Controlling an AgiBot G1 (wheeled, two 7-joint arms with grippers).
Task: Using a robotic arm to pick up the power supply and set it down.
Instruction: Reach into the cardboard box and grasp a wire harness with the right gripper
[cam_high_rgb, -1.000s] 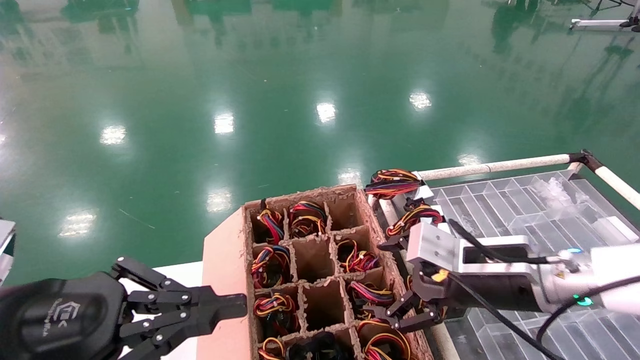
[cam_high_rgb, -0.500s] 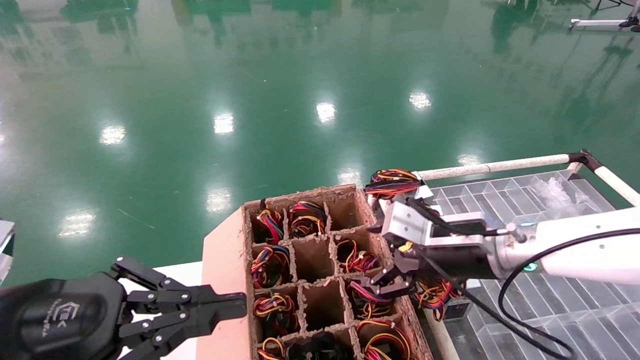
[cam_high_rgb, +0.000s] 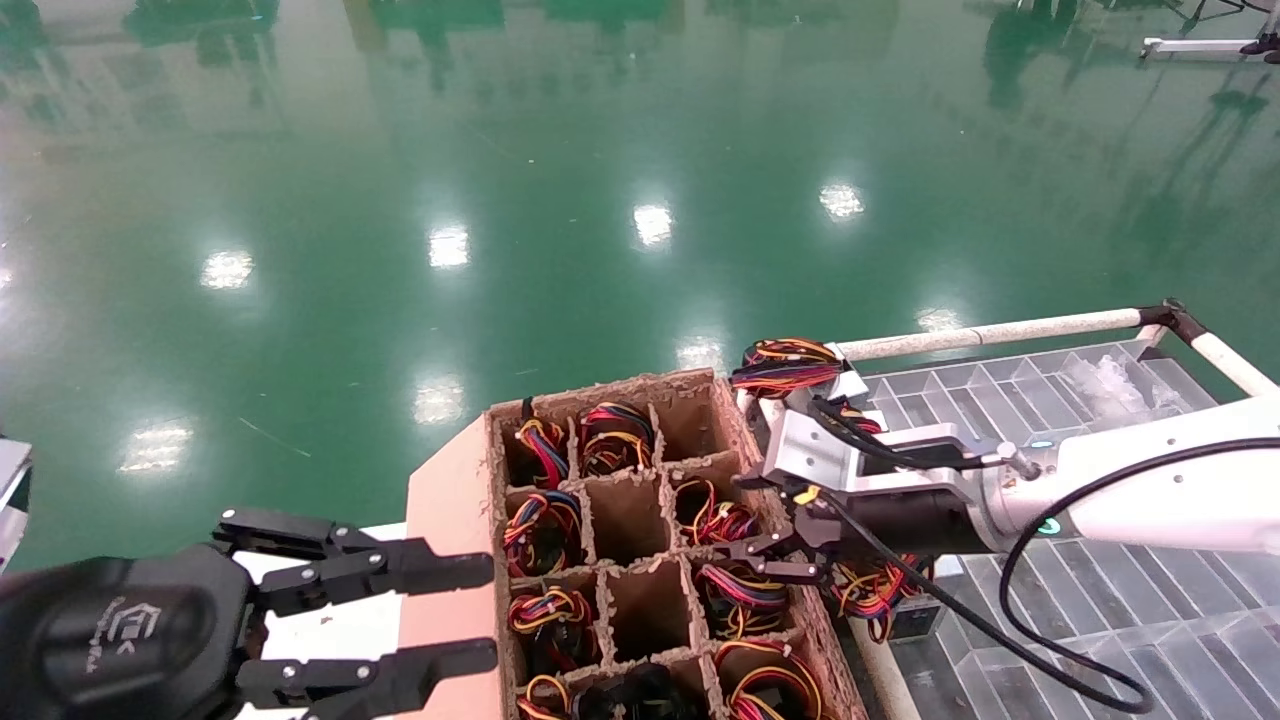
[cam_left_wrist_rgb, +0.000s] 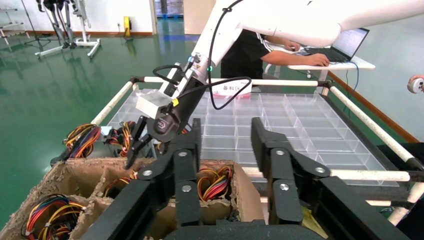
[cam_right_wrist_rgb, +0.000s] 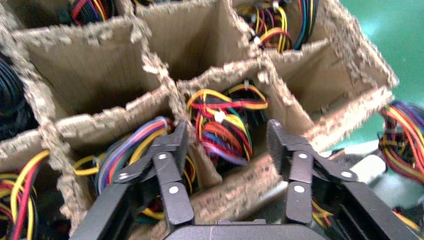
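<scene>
Two grippers are at work around a cardboard crate (cam_high_rgb: 700, 385) of divided cells in the lower middle of the head view. The right gripper (cam_high_rgb: 762, 558) reaches in from the right edge of that frame on its white arm (cam_high_rgb: 1160, 490), its tips at the crate's right wall beside the middle cells. Its jaws stand apart with nothing between them; in the right wrist view the two fingers (cam_right_wrist_rgb: 172, 150) straddle the torn wall, one over a cell of purple and yellow wires, the other outside it, and a loose tangle of red and yellow wires (cam_right_wrist_rgb: 227, 125) fills the cell just ahead. Which box is the power supply I cannot tell for sure; one with loose red and yellow wires (cam_high_rgb: 875, 590) sits just outside the crate, below the right gripper, on the clear tray (cam_high_rgb: 1100, 400) at lower right. Another wire bundle (cam_high_rgb: 785, 362) lies at the tray's upper left corner.

The left gripper (cam_high_rgb: 470, 615) hangs at the lower left of the head view, jaws partly open and empty, its fingertips beside the crate's left flap (cam_high_rgb: 440, 520). Several cells hold coiled wires, others only bare cardboard.
</scene>
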